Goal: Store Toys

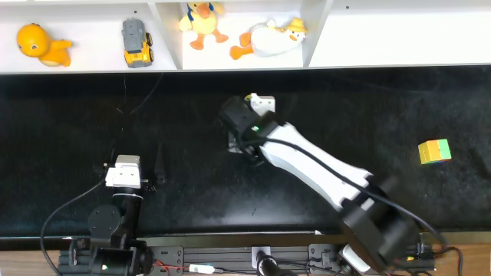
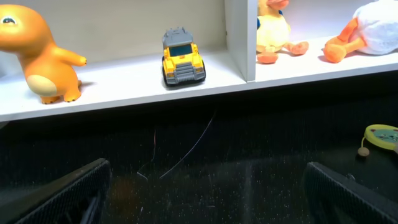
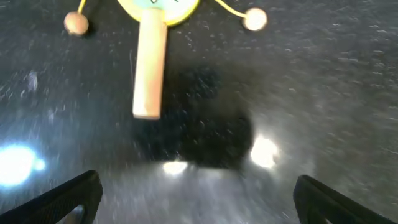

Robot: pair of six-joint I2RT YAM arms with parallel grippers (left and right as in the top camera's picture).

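Jaws apart; truck [image 2: 182,57], orange toy [image 2: 40,56] in one cubby [image 2: 124,82]

Orange dinosaur [image 2: 43,53], yellow-and-grey truck [image 2: 182,59], tan-handled yellow rattle [image 3: 150,68], yellow-green cube [image 1: 434,151] — black tabletop [image 1: 192,192]

No text or numbers can be read anywhere.

Orange dino [image 2: 40,59] + yellow truck [image 2: 182,57] in 1 shelf bay [image 2: 124,84], duck plush [image 2: 273,34] in nxt.
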